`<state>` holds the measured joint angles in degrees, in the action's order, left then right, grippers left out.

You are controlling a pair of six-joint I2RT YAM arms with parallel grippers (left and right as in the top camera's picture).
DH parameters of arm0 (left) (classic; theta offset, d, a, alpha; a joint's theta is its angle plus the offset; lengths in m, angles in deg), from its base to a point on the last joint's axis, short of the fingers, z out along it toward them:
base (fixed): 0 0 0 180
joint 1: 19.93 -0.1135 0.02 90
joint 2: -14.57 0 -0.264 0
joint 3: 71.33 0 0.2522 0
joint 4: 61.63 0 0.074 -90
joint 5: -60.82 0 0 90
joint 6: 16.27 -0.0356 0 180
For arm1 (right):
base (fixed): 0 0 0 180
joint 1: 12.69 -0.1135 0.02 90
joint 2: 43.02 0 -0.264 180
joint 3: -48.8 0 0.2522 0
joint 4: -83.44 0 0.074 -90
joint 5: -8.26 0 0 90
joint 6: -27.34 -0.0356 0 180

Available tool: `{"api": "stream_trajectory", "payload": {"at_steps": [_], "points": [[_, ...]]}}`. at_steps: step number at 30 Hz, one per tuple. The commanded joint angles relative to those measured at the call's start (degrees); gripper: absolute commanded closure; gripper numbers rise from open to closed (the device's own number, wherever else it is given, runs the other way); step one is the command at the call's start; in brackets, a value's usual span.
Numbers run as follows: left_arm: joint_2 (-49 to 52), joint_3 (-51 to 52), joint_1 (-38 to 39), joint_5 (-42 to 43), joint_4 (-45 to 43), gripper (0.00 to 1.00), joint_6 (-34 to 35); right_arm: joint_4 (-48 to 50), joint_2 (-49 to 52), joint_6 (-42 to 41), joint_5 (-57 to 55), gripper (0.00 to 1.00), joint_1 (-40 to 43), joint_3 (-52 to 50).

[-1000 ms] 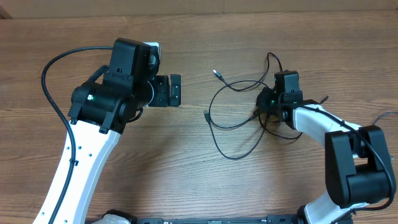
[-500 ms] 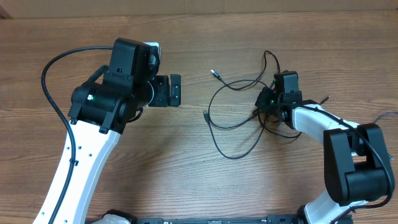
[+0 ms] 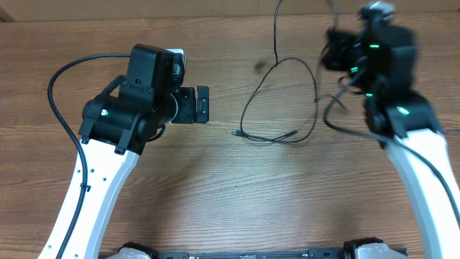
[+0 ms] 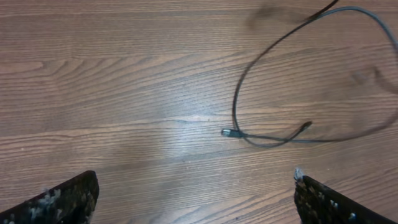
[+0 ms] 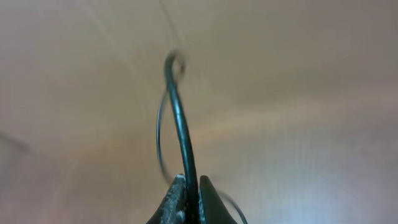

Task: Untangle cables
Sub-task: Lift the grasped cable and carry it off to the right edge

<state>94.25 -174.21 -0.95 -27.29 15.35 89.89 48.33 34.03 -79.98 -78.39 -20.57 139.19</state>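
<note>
your right gripper is pinched fully closed on one of the thin black cables. the smooth, round cord rises straight out from between the fingertips and curls into a small hook beyond them. from overhead that gripper looks blurred above the wood-grain table. a cable makes a wide, round loop whose lower curve lies flat on the boards. a small plug sits at the end of the loop farthest from the hand. your left gripper is spread as wide as it goes and holds nothing. the loop and plug lie ahead of its dark, scuffed fingers, well apart from them.
</note>
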Motion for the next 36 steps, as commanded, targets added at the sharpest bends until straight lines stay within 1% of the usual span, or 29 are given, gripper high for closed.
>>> {"api": "stream_trajectory", "payload": {"at_steps": [1,5,9,13,14,16,18,21,27,30,36], "points": [[-0.55,-0.28,-0.22,0.48,-0.02,0.0,0.15,-0.2,-5.75,2.91,-8.17,0.96,0.24,4.68],[-0.55,-0.28,-0.22,0.48,-0.02,0.0,0.15,0.74,-9.49,2.89,-8.5,0.96,0.24,7.48],[-0.55,-0.28,-0.22,0.48,-0.02,0.0,0.15,3.52,-11.76,2.86,-10.23,0.96,0.24,7.76],[-0.55,-0.28,-0.22,0.48,-0.02,0.0,0.15,4.46,-12.0,3.48,-18.21,0.96,0.24,7.74],[-0.55,-0.28,-0.22,0.48,-0.02,0.0,0.15,4.55,-11.63,6.51,-21.44,0.96,0.24,7.74],[-0.55,-0.28,-0.22,0.48,-0.02,0.0,0.15,4.55,-10.97,9.84,-24.85,0.96,0.24,7.74],[-0.55,-0.28,-0.22,0.48,-0.02,0.0,0.15,4.63,-9.92,11.87,-29.2,0.96,0.26,7.74],[-0.55,-0.28,-0.22,0.48,-0.02,0.0,0.15,5.11,-7.56,11.93,-35.95,0.96,1.31,7.74],[-0.55,-0.28,-0.22,0.48,-0.02,0.0,0.15,4.5,-1.9,10.95,-37.62,0.96,7.61,7.74],[-0.55,-0.28,-0.22,0.48,-0.02,0.0,0.15,4.15,3.06,3.39,-37.73,0.96,15.82,7.74],[-0.55,-0.28,-0.22,0.48,-0.02,0.0,0.15,3.13,7.34,2.1,-37.81,0.96,24.17,7.74]]}}
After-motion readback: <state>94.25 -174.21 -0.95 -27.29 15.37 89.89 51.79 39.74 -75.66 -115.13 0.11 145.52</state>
